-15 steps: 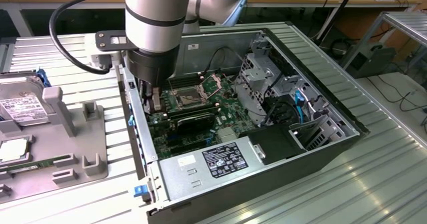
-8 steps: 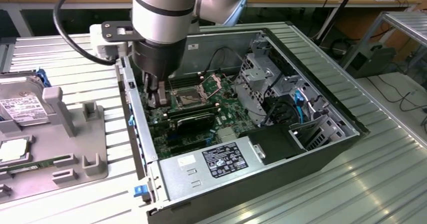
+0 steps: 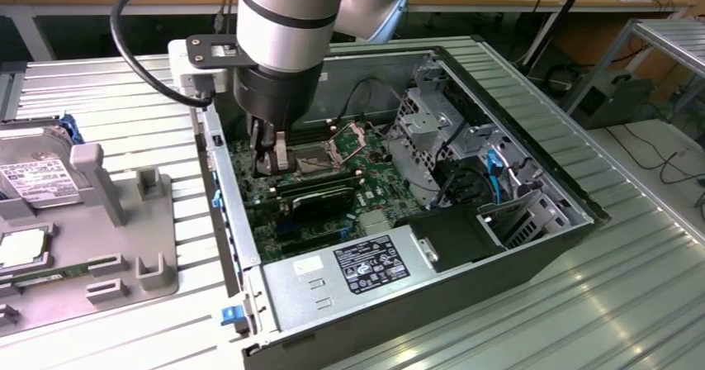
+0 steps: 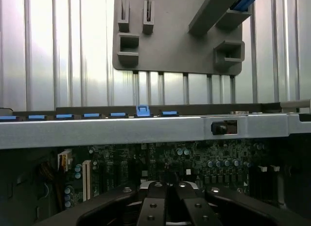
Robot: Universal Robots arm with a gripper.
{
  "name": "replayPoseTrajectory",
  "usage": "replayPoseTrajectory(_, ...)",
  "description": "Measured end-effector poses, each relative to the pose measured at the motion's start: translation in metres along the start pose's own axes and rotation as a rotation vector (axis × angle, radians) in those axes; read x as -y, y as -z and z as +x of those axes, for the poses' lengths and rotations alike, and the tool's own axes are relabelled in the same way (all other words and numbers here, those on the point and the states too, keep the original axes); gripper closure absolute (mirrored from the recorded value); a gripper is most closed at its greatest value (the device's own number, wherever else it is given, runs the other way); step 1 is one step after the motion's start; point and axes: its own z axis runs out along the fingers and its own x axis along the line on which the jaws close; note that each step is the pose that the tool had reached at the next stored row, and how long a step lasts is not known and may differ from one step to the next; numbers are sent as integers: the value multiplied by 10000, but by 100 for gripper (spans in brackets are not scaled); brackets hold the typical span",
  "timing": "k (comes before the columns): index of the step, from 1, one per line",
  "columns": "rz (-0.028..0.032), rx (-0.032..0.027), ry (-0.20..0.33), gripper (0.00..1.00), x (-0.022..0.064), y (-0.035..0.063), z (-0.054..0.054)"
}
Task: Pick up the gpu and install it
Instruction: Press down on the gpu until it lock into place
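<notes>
The gpu [image 3: 317,192] is a thin black card standing on edge across the motherboard [image 3: 364,213], inside the open computer case [image 3: 518,130]. My gripper [image 3: 267,162] reaches down into the case just behind the card's end nearest the case's rear wall. Whether the tips touch the card I cannot tell. In the wrist view my gripper [image 4: 167,209] has its black fingers [image 4: 153,206] pressed together with nothing between them, above the green motherboard [image 4: 194,163].
A grey parts fixture [image 3: 132,221] lies at the exterior view's left, carrying a silver hard drive [image 3: 33,176] and a green memory stick [image 3: 55,272]. The case holds a CPU socket [image 3: 330,151], a drive cage [image 3: 441,130] and a power supply [image 3: 364,267]. The case rim [image 4: 146,131] crosses the wrist view.
</notes>
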Motion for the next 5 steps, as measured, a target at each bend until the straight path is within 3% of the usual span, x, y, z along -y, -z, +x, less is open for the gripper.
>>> replayPoseTrajectory(5,0,0,0,89,0,0,0)
